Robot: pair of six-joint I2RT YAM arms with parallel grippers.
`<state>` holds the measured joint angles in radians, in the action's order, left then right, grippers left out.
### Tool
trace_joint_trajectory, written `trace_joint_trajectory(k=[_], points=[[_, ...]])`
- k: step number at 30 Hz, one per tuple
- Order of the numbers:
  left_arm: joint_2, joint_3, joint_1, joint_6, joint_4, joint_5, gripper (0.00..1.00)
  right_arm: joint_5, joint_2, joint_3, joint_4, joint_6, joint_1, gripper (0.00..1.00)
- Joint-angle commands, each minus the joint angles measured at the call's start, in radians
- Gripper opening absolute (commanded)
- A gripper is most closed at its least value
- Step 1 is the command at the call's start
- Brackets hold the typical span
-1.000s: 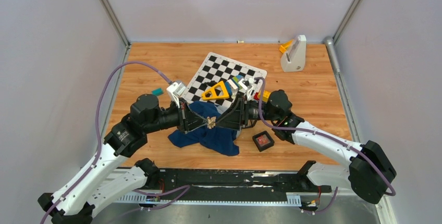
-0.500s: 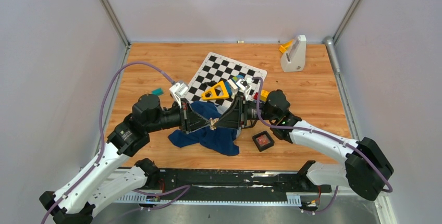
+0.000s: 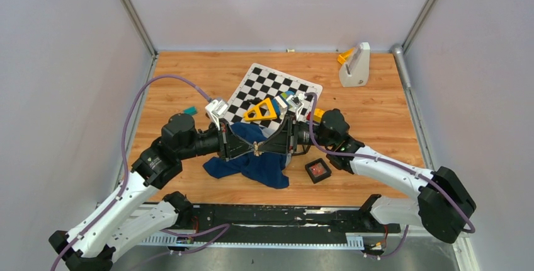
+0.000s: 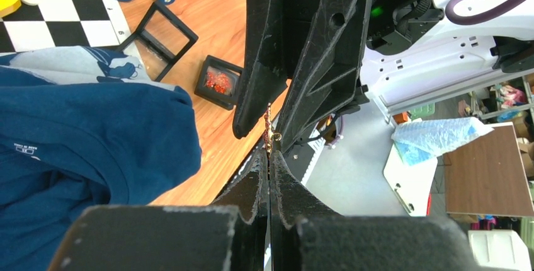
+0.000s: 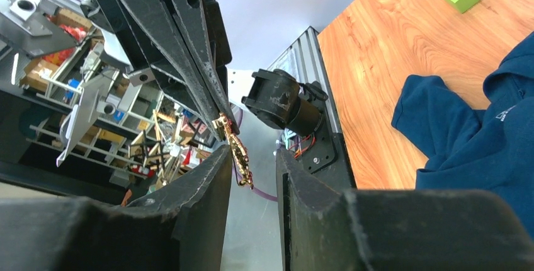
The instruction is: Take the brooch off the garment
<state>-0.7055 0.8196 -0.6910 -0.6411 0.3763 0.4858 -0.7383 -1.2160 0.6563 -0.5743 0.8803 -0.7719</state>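
The brooch (image 5: 236, 151) is pinched in the closed left gripper (image 4: 269, 157), lifted off the garment (image 3: 252, 167). From 3 o'clock it is straddled by the right gripper (image 5: 253, 154), its jaws narrowly parted.

Pale grey walls (image 3: 56, 63) to L of left gripper (image 3: 254, 150), R of right gripper (image 3: 262, 150) & beyond both; alu posts (image 3: 129, 12) in far corners. Wood-grain tabletop (image 3: 182, 75) below them; black rail (image 3: 283, 214) at its near edge. Light even, diffuse.
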Motion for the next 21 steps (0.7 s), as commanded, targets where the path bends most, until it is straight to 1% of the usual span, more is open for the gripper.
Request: trace_joint_trajectory(k=[1, 12, 18, 21], points=[[0.007, 0.001, -0.002, -0.008, -0.059, 0.048, 0.0, 0.129, 0.033, 0.0, 0.008, 0.019, 0.002, 0.32], [0.017, -0.004, -0.002, -0.009, -0.055, 0.043, 0.0, 0.189, 0.072, -0.02, 0.028, 0.022, 0.002, 0.32], [0.01, -0.007, -0.003, -0.005, -0.033, 0.015, 0.0, 0.193, 0.098, -0.031, 0.043, 0.003, 0.002, 0.38], [0.005, -0.01, -0.002, -0.005, -0.032, 0.01, 0.0, 0.19, 0.11, -0.034, 0.06, -0.014, 0.002, 0.47]])
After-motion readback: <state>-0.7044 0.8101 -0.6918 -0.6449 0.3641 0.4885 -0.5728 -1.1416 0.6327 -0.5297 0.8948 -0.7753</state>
